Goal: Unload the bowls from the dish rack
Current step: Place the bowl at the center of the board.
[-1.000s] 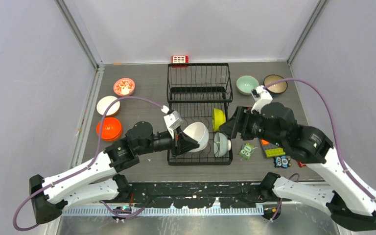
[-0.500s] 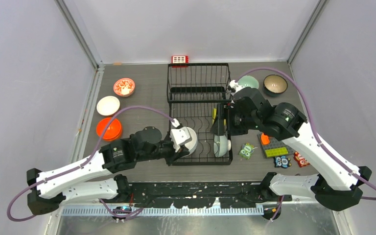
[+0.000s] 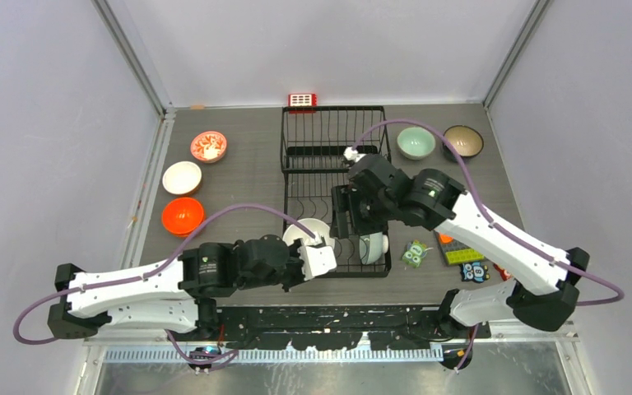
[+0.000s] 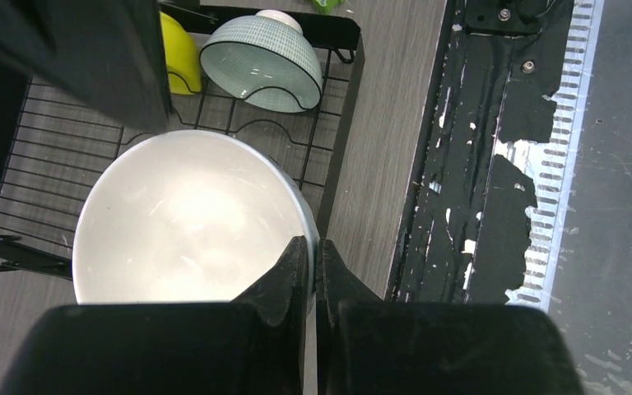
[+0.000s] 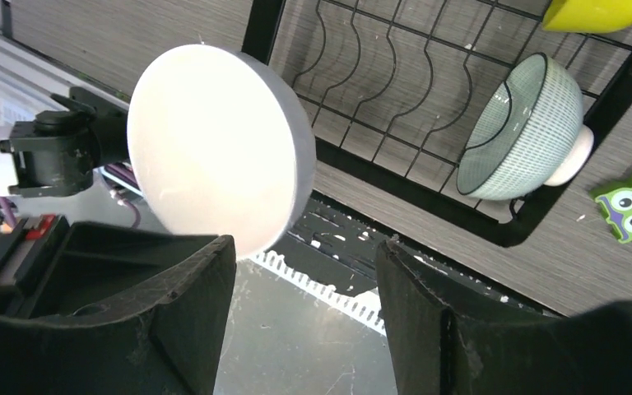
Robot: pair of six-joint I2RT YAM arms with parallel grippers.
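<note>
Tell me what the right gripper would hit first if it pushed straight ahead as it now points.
Likely the plain white round bowl held by the shut left gripper, just left of the open right gripper's centre line. Depth is unclear; it might slip past its rim.

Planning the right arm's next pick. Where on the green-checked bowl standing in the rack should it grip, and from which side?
Probably the top of its rim, from above. The green-checked bowl stands on edge in the dish rack, mouth toward the rack's middle, foot by the end wall, so the open right gripper can straddle the rim there.
</note>
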